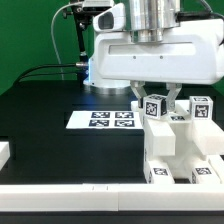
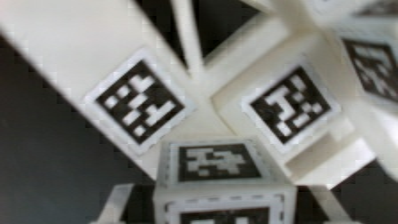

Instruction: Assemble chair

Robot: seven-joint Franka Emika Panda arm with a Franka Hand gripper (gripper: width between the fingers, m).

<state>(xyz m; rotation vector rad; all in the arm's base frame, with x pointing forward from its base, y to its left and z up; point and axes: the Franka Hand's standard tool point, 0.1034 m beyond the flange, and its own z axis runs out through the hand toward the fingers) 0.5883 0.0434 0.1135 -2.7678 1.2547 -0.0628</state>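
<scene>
White and raised, the low rail (image 1: 70,190) along the near edge of the bench lies closest to the exterior view's camera, running from 8 o'clock toward 4 o'clock of that picture. Behind it spreads the black bench (image 1: 45,115), with the marker board (image 1: 111,119) lying flat near the middle.

Largest of all is the glossy white robot arm (image 1: 155,50), filling the 12 to 2 o'clock region. Its gripper (image 1: 153,100) hangs straight down over the chair (image 1: 180,145), a chunky white plastic build of flat panels and posts with square black-and-white tags, standing at about 4 o'clock against the rail.

One small tagged post (image 1: 153,106) at the chair's top sits between the jaws, which appear to pinch it; the wrist view is blurred but shows tagged white pieces (image 2: 214,160) right up against the camera, consistent with a grip.

By the look of it, the step in hand is seating or tightening this post into the partly built chair. Next would likely come a careful release of the post, so the stacked parts below do not shift.
</scene>
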